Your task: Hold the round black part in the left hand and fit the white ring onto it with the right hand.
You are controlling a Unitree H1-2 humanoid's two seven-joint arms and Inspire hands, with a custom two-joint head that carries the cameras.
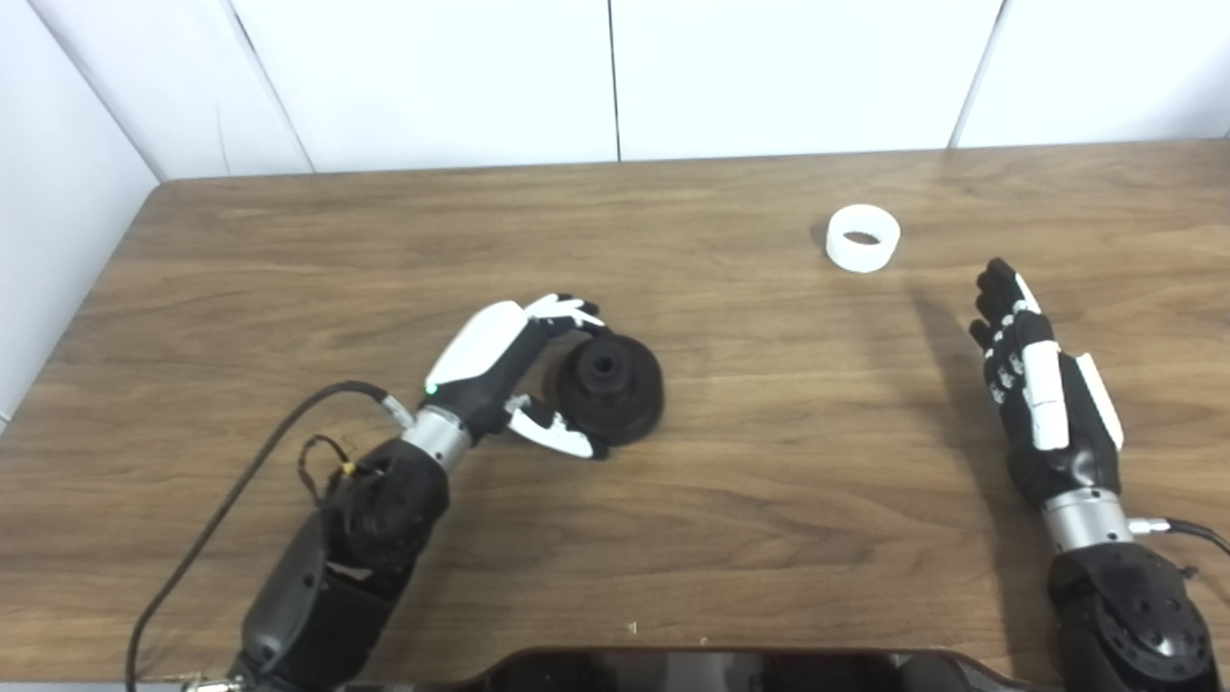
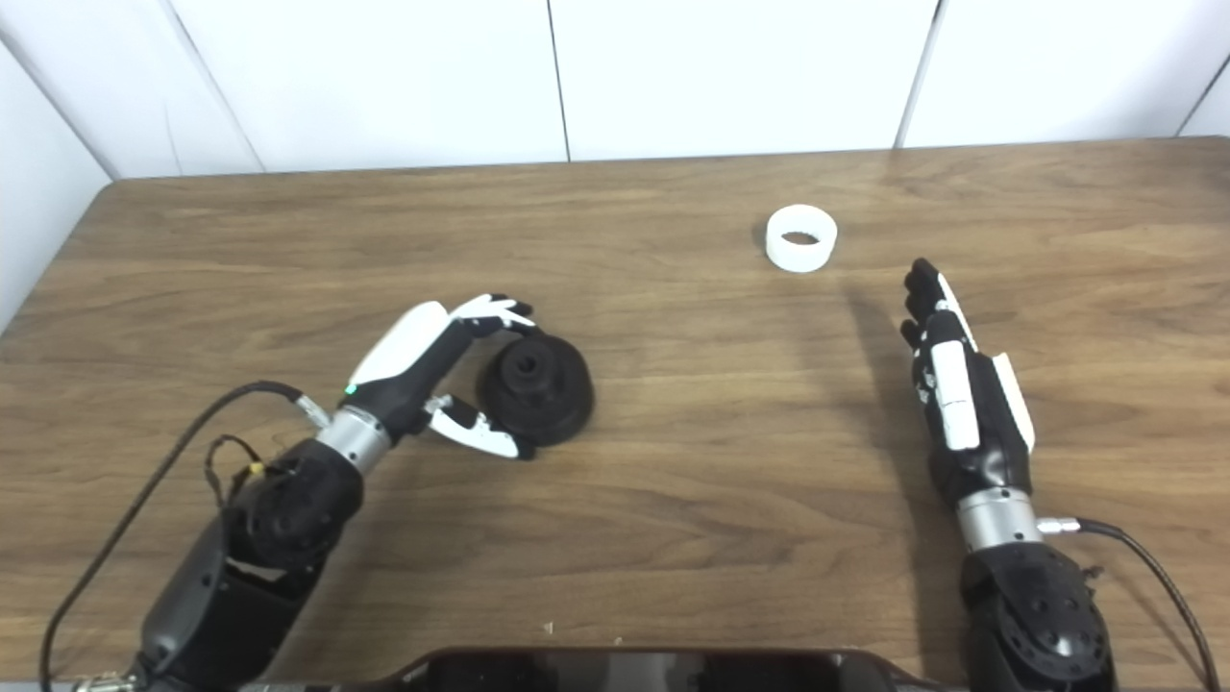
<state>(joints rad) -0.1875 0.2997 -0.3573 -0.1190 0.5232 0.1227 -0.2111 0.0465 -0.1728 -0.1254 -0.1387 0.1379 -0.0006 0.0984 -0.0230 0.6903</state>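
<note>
The round black part [image 1: 609, 386] sits on the wooden bench [image 1: 750, 500], left of the middle; the left hand [image 1: 500, 370] curls round its left side, fingers [image 1: 567, 309] over the far edge and thumb at the near edge; they look like they touch it, but I cannot tell how tight the grip is. The white ring [image 1: 863, 237] lies far off to the right, alone; the right hand [image 1: 1043, 384] is near it, flat and spread, holding nothing. I think the first step is done: the black part is grabbed, and the left hand is now moving it over the bench; next the right hand must reach up-left for the ring. Both views show much the same; neither shows under the left palm.
</note>
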